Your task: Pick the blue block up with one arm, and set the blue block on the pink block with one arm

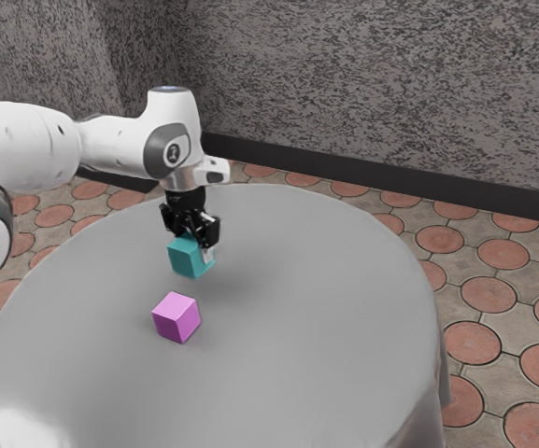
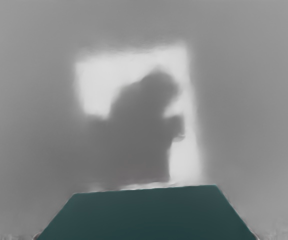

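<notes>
While the black two-finger gripper (image 1: 194, 239) pinches the blue block (image 1: 190, 260) from two sides, this teal-tinted cube hangs slightly tilted above the round grey table (image 1: 344, 308). It is near the pink block (image 1: 177, 316), higher in the exterior view and not touching it. In the wrist view, the blue block (image 2: 148, 216) sits just under the hand. The cube looks rigid, light and smooth-faced. Its flat opposite sides suit the pinch, taken high up to leave the base free for stacking.
</notes>
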Motion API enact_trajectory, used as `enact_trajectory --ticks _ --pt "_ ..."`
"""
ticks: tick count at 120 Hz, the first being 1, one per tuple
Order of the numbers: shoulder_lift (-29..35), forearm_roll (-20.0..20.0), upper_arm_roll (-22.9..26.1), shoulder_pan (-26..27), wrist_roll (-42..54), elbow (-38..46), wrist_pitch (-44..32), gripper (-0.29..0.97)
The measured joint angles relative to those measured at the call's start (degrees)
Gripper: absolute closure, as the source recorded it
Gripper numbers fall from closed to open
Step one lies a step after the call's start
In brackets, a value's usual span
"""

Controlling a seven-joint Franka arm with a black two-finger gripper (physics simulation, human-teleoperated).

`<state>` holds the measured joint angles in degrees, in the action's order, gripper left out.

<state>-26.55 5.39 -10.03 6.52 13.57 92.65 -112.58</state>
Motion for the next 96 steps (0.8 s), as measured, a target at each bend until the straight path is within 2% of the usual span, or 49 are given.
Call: enact_trajectory --ticks 50,79,96 --pt "13.08 -6.99 2.23 0.46 -4.88 17.02 -4.22 0.29" --pt "16.08 -7.82 2.79 0.45 -7.67 22.41 -6.59 0.29" --pt "15.56 -7.93 2.78 0.44 -8.88 22.83 -7.46 0.29"
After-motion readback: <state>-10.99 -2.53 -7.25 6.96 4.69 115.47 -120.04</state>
